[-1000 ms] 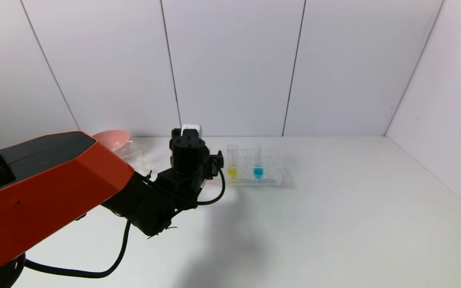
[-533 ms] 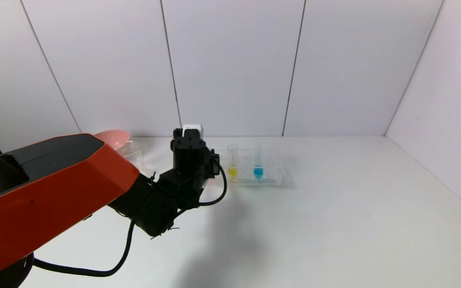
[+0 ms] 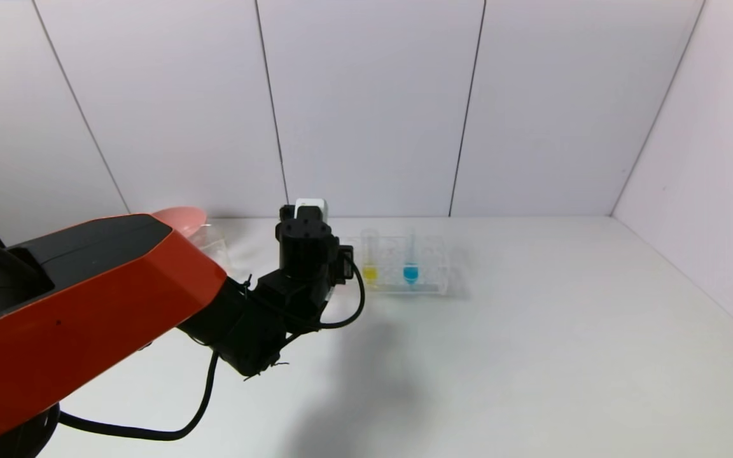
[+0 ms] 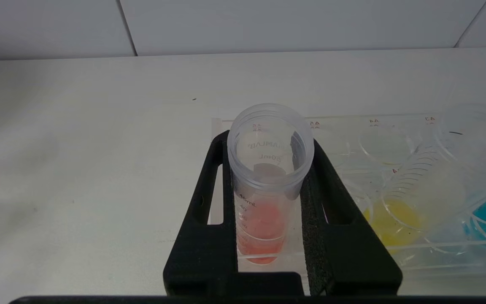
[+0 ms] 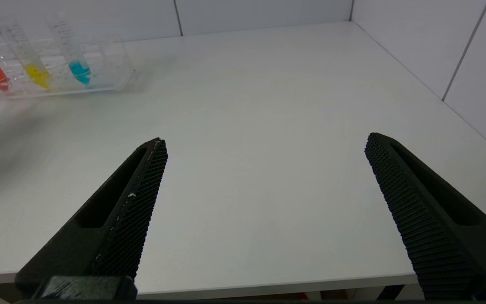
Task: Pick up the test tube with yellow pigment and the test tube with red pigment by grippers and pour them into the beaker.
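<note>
Red-orange liquid in the clear tube [image 4: 264,190]; yellow in the next tube [image 4: 399,207]; blue in the third tube [image 5: 72,46]; black fingers [image 4: 336,228] on the left gripper [image 4: 268,177]; orange-red arm shell [image 3: 86,305]; pink bowl [image 3: 182,218]; white table [image 3: 532,356]; dotted black pads [image 5: 399,198] on the right gripper [image 5: 266,147].

Frosted translucent plastic tube with red liquid [image 4: 268,177]; clear glossy plastic many-holed rack [image 4: 411,249]; matt black right gripper [image 5: 264,211] with finely textured fingers [image 5: 133,219]; smooth matt white worktop [image 3: 532,356].
</note>
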Robot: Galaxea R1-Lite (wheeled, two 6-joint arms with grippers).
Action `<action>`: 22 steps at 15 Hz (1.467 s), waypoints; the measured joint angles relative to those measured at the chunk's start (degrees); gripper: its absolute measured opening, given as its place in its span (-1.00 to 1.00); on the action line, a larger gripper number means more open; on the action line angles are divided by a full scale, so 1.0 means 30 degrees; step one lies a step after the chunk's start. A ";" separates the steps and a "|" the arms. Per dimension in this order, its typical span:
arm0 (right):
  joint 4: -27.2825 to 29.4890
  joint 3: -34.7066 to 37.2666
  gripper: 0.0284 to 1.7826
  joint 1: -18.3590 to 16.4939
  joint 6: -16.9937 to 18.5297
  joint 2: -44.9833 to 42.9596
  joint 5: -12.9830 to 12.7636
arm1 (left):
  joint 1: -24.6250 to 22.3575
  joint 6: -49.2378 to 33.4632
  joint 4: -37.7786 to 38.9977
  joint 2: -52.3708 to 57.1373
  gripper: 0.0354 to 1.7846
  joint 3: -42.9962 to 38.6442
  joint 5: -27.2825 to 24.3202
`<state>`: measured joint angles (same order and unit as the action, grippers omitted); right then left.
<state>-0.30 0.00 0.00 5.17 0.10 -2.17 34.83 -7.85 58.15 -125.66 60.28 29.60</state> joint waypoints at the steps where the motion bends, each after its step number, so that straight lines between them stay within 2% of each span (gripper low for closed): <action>1: 0.0000 0.0000 0.92 0.0000 0.0000 0.0000 0.0000 | 0.0049 0.0065 -0.0024 0.0037 -0.53 0.0000 0.0008; 8: 0.0000 0.0000 0.92 0.0000 -0.0008 0.0000 0.0008 | 0.0849 0.2251 -0.0878 0.2491 -0.53 0.0419 -0.0154; 13: -0.0008 0.0000 0.92 0.0000 -0.0008 0.0000 0.0000 | 0.0987 0.2324 -0.1256 0.3751 -0.53 0.0349 -0.0191; 15: 0.0000 0.0000 0.92 0.0000 -0.0008 0.0000 0.0008 | 0.0772 0.2332 -0.1788 0.4539 -0.53 -0.0073 -0.0715; 17: 0.0000 0.0000 0.92 0.0000 0.0000 0.0000 0.0000 | 0.0102 0.2337 -0.3076 0.6091 -0.53 -0.1024 -0.2198; 19: 0.0000 0.0000 0.92 0.0000 0.0000 0.0000 0.0008 | -0.1357 0.2446 -0.4978 0.8176 -0.53 -0.2105 -0.4283; 22: -0.0008 0.0000 0.92 0.0000 0.0000 0.0000 0.0000 | -0.5555 0.3186 -0.8505 1.1467 -0.53 -0.3263 -0.8611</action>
<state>-0.33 0.00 0.00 5.17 0.10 -2.17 18.16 1.71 32.63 -91.26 50.49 3.77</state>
